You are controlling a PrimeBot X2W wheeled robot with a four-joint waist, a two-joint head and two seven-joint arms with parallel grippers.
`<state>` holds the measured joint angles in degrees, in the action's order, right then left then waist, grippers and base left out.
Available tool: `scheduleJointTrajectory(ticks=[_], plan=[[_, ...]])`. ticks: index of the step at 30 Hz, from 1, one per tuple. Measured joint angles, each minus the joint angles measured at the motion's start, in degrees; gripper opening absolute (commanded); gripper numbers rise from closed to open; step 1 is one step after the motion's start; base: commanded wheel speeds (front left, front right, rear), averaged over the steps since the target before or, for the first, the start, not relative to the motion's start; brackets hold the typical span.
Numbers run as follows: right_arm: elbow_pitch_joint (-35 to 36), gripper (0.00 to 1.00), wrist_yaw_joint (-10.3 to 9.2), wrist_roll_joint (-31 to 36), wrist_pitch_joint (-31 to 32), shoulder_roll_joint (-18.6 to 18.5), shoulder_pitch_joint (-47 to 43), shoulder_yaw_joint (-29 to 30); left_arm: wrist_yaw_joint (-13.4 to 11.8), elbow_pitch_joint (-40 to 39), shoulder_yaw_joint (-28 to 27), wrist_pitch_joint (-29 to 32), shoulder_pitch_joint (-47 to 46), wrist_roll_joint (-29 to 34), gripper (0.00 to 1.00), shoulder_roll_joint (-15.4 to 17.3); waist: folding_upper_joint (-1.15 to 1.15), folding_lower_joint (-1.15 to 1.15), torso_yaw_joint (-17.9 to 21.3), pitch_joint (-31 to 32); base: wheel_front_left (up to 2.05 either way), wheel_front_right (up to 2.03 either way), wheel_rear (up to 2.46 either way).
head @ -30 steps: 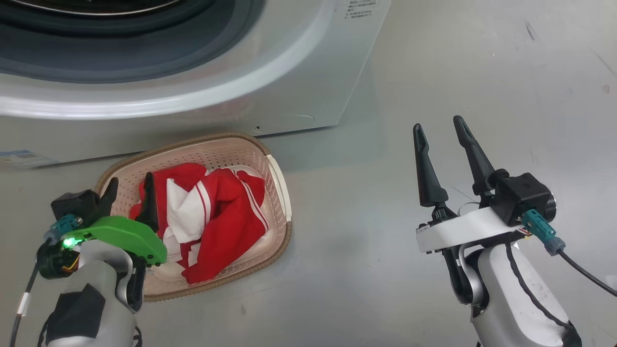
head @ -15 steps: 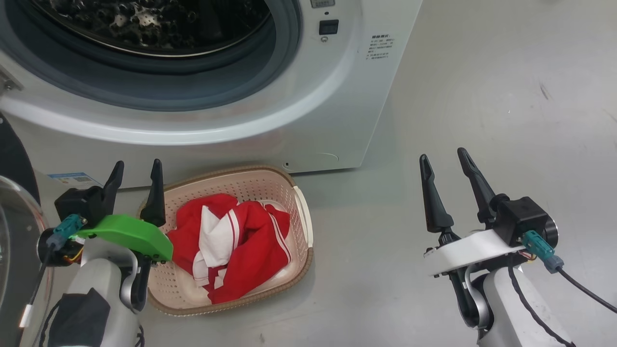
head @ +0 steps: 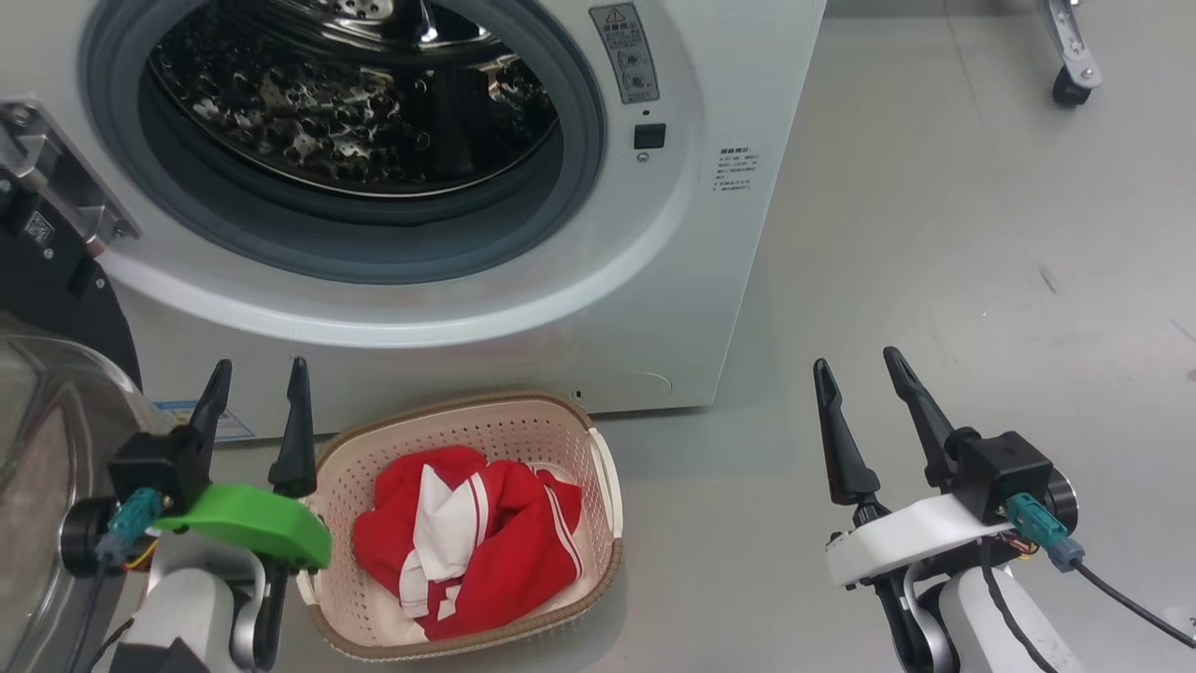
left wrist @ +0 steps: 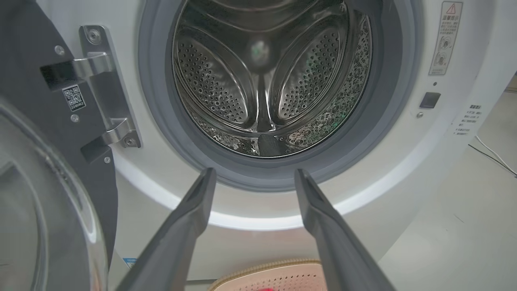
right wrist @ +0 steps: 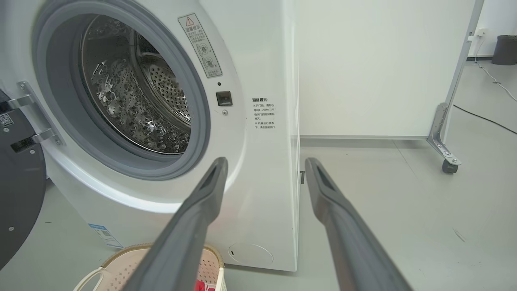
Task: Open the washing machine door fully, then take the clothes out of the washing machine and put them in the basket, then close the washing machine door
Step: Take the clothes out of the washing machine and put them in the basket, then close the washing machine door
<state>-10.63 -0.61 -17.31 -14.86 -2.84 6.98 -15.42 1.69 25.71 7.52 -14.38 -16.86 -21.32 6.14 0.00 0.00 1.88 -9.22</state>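
Left hand (head: pixel 261 365) lifted clear of basket (head: pixel 486 432).

You see red clothes (head: pixel 505 561) with white stripes, a cream perforated basket (head: pixel 486 432) with brown rim, a white washing machine (head: pixel 710 280).

- The washing machine (head: pixel 673 280), a white front-loader, stands with its mouth open, the steel drum (head: pixel 355 121) showing inside the grey gasket (head: pixel 581 168).
- The washing machine door (head: pixel 42 449) hangs swung wide at the left, black rim and clear glass bowl.
- The basket (head: pixel 467 404), cream with a brown rim, sits just before the machine.
- The clothes (head: pixel 476 542), red with white stripes, lie crumpled inside it.
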Motion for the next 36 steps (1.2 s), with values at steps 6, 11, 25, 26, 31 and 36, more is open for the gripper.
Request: scheduleJointTrajectory(ticks=[6,11,25,26,31,36], plan=[[0.1,1.00,0.09,0.3,0.0,0.0,-1.8,0.2,-1.1,-3.4,0.0,-0.1,5.2,1.2,1.00,0.2,0.00,0.00,-0.3,3.0,0.00,0.00,0.00],[0.2,1.00,0.48,0.3,0.0,0.0,-3.4,0.3,-2.3,-6.3,0.3,-0.1,9.0,1.5,1.00,0.2,0.00,0.00,-0.4,4.9,0.00,0.00,0.00],[0.8,1.00,0.49,0.4,0.0,0.1,-5.4,1.2,-4.1,-13.8,1.5,1.0,15.9,2.8,1.00,0.7,0.00,0.00,-0.3,6.5,0.00,0.00,0.00],[0.8,1.00,0.49,0.4,0.0,0.1,-5.5,1.2,-4.3,-14.4,1.6,1.2,16.3,2.9,1.00,0.7,0.00,0.00,-0.3,6.6,0.00,0.00,0.00],[1.0,1.00,0.51,0.4,0.0,0.1,-6.2,1.2,-4.5,-16.8,1.7,2.1,18.2,3.0,1.00,0.9,0.00,0.00,-0.3,6.6,0.00,0.00,0.00],[1.1,1.00,0.53,0.4,0.0,0.1,-6.3,1.2,-5.0,-19.3,1.8,3.3,19.6,3.1,1.00,1.0,0.00,0.00,-0.3,6.7,0.00,0.00,0.00]])
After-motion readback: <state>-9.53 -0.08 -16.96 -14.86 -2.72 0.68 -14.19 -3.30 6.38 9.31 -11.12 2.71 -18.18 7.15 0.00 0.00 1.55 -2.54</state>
